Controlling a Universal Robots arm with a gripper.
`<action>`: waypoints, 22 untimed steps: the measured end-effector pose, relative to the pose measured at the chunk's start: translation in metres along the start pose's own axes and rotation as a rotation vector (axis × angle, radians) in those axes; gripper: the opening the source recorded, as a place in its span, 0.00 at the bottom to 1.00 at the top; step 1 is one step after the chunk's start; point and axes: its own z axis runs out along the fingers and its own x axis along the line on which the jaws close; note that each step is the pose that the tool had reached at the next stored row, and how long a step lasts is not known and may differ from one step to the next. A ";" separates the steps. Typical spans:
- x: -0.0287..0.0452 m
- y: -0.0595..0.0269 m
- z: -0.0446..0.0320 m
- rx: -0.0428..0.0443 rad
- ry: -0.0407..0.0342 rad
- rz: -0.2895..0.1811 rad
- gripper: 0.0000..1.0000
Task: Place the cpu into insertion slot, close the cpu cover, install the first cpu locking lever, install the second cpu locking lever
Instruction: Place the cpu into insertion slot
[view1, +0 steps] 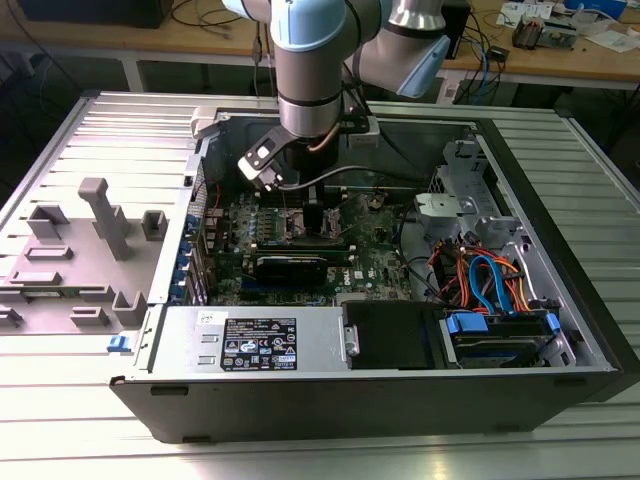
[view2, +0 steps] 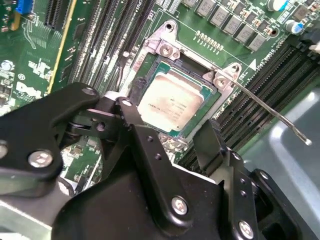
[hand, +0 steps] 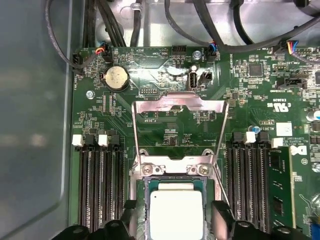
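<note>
The cpu (hand: 177, 214) (view2: 171, 101), a small silver-topped square, lies flat in the insertion slot (hand: 176, 169) (view2: 166, 46) on the green motherboard (view1: 375, 262). My gripper (hand: 175, 216) (view2: 168, 120) (view1: 311, 216) hovers just over it and is open. One black finger (hand: 220, 212) stands on each side of the chip, with a gap between finger and chip. The cpu cover (hand: 178, 106), a silvery frame with a window, is swung up and back from the slot. A thin metal locking lever (view2: 270, 113) sticks out unlatched beside the socket.
The board sits inside an open computer case (view1: 560, 390). Long black memory slots (hand: 102, 185) flank the socket on both sides. Cables (view1: 490, 280) and a drive bay fill the exterior view's right. A grey fixture plate (view1: 80, 250) lies at the exterior view's left.
</note>
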 end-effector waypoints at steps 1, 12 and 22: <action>0.0000 0.0002 -0.0022 0.0014 -0.0001 0.000 0.61; -0.0001 0.0011 -0.0122 0.0130 -0.0001 0.000 0.11; -0.0001 0.0011 -0.0122 0.0135 -0.0001 0.000 0.11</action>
